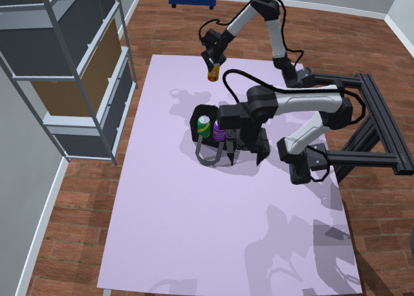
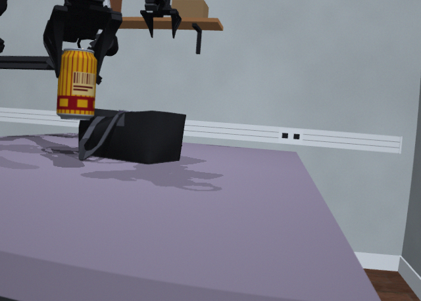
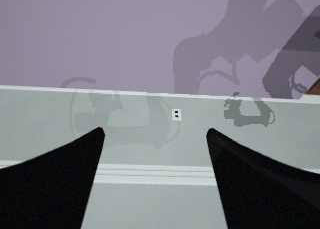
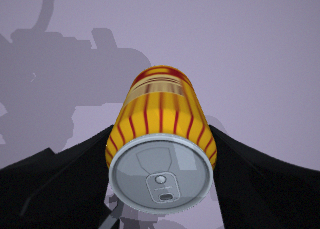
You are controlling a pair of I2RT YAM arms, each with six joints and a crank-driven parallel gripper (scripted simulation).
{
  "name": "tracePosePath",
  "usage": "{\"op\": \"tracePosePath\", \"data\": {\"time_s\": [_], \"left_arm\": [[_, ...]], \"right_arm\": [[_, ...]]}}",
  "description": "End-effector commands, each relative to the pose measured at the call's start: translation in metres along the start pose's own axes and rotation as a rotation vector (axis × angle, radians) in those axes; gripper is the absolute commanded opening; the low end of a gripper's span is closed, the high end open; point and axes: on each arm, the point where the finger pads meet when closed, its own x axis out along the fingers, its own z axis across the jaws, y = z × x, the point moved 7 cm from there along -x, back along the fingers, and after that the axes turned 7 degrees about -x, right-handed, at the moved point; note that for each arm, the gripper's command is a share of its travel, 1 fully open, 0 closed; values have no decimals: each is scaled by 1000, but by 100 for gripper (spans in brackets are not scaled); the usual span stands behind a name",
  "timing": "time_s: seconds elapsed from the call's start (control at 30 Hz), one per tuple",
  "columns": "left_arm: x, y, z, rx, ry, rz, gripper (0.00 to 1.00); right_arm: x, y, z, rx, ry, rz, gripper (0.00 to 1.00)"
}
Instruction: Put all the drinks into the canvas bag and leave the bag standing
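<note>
Third drink aloft, bag next

I have the yellow can clasped in the right gripper, near-upright beside the canvas bag — bag's mouth lies off to its side; left gripper wide, empty.

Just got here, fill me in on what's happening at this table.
The right end effector holds a yellow-and-red can above the table. Green and purple cans are already inside the black bag, whose walls are up. The left end effector is open and holds nothing.
</note>
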Motion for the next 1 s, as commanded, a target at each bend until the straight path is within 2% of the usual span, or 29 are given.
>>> {"op": "tracePosePath", "data": {"time_s": [0.0, 0.07, 0.1, 0.2, 0.27, 0.4, 0.43, 0.5, 0.7, 0.97], "left_arm": [[-8, 1, 1, 1, -22, -7, 91], [-8, 1, 1, 1, -22, -7, 91], [-8, 1, 1, 1, -22, -7, 91], [-8, 1, 1, 1, -22, -7, 91], [-8, 2, 1, -2, -19, -7, 91], [-8, 2, 1, -2, -19, -7, 91], [-8, 2, 1, -2, -19, -7, 91], [-8, 2, 1, -2, -19, -7, 91], [-8, 2, 1, -2, -19, -7, 91], [-7, 3, 0, -5, -16, -6, 91]], "right_arm": [[-15, -31, 6, 31, -29, -120, 74], [-16, -31, 7, 32, -31, -122, 74], [-13, -20, 5, 25, -24, -99, 74], [-15, -27, 6, 28, -29, -113, 74], [-13, -17, 5, 23, -26, -94, 74], [-15, -30, 7, 32, -30, -117, 74], [-21, -23, 7, 20, -23, -74, 74], [-26, -25, 6, 18, -21, -69, 74], [-38, -41, 9, 28, -36, -113, 74], [-55, -42, 5, 21, -22, -74, 74]]}}
